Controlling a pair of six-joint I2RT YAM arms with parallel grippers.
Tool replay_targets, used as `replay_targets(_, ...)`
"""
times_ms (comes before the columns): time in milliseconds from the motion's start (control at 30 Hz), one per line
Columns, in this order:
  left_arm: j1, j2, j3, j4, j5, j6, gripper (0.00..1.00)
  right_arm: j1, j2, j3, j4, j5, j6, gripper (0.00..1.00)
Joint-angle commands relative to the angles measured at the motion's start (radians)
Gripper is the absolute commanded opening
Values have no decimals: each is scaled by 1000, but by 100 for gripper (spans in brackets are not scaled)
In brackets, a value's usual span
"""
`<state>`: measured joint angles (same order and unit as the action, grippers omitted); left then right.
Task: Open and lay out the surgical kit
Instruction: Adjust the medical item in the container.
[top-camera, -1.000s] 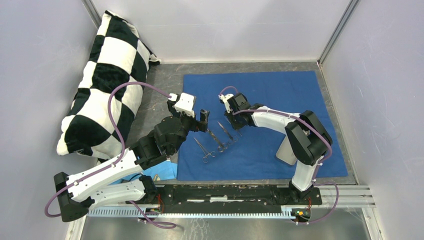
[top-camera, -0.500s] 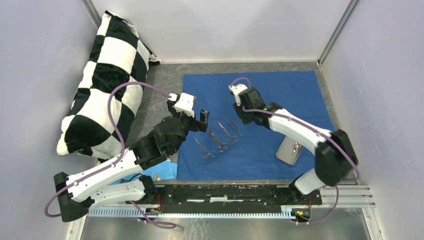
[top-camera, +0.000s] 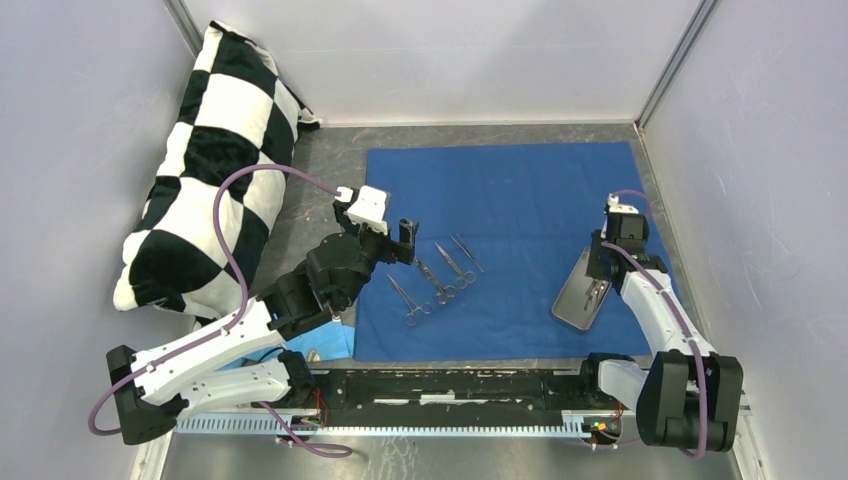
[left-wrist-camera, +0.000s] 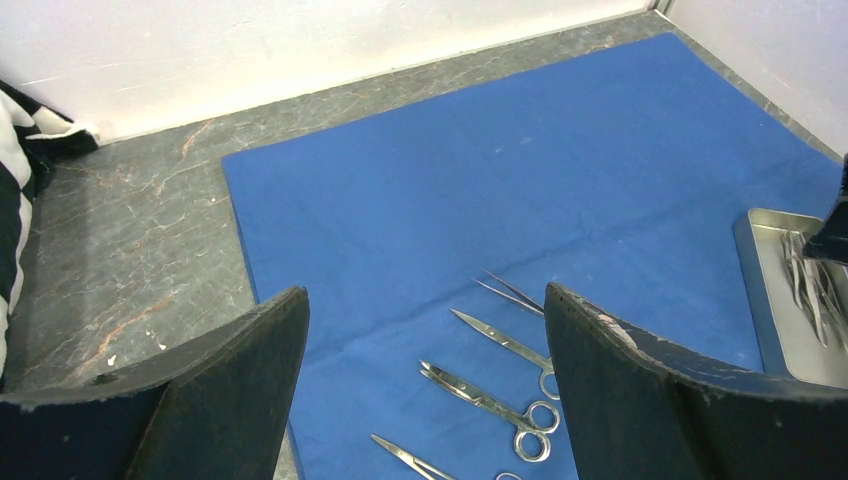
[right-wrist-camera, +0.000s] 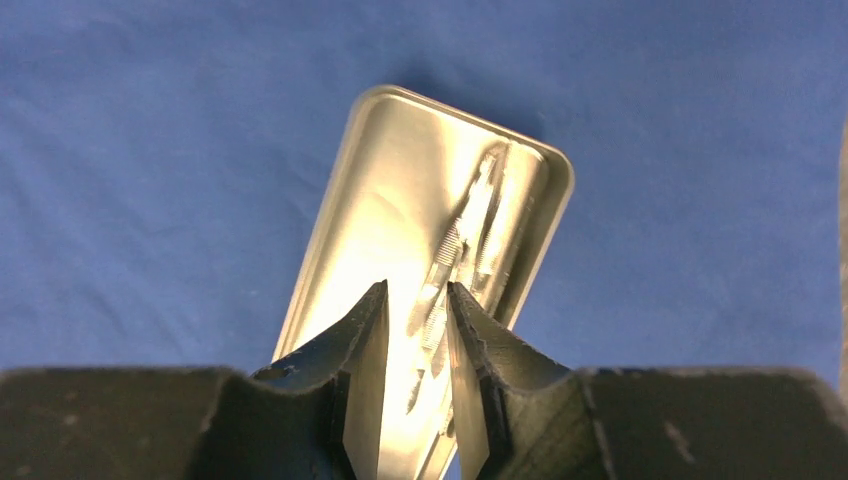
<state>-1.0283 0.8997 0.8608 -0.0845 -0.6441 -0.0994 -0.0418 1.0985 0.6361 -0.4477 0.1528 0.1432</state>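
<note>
Right gripper (right-wrist-camera: 416, 290), jaws slightly parted and empty, hangs over the steel tray (right-wrist-camera: 400, 200) at the near right of the blue wrap (top-camera: 520, 190); lower straight, straddle one tray instrument (right-wrist-camera: 470, 225) mid-shaft, close gently; left gripper (left-wrist-camera: 425, 292) wide open beside the laid-out scissors (top-camera: 440, 275).

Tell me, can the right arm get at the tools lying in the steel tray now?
Probably yes. The right gripper hangs right over the tray, jaws slightly apart above the tools in it, and nothing lies between them.
</note>
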Motion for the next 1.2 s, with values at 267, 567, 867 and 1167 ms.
replay_targets(267, -2, -11, 21, 26, 2, 15, 92, -82, 117, -39, 39, -34, 73, 36)
replay_targets(567, -2, -2, 20, 26, 0, 16, 92, -81, 149, -74, 104, -94, 69, 35)
replay_targets(867, -3, 9, 20, 26, 0, 15, 92, -76, 40, -34, 96, -161, -28, 33)
replay_targets(1167, -3, 18, 23, 21, 0, 11, 93, -76, 4, 10, -121, -56, -21, 43)
